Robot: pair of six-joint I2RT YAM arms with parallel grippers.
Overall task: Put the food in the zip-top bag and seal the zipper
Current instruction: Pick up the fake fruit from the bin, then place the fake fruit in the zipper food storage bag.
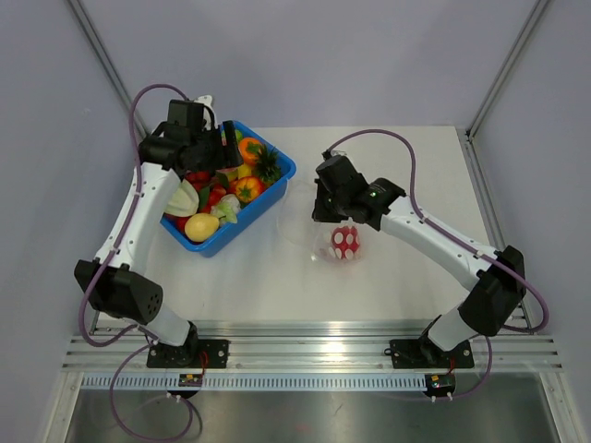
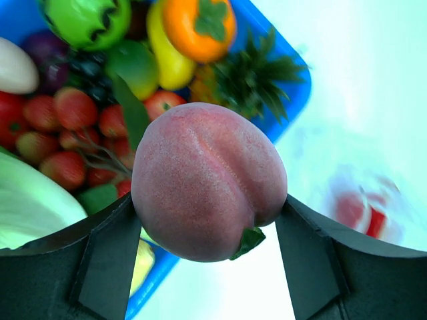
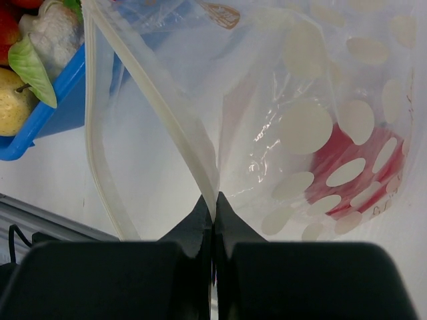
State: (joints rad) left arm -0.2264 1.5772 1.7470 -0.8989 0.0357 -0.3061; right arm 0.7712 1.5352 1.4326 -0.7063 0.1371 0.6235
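Dropping the peach [image 2: 207,187], gripped by the left fingers [image 2: 100,267] above the blue bin [image 2: 295,65], risks missing the nearby bag [image 3: 300,127], whose zipper [image 3: 168,113] the right fingers [image 3: 195,230] pinch, leaving a floppy, narrow mouth.

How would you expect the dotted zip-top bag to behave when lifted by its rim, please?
Probably floppy: the zip-top bag wrinkles around the right claw pinching its zipper. Likely light; the red food inside may make it sag.
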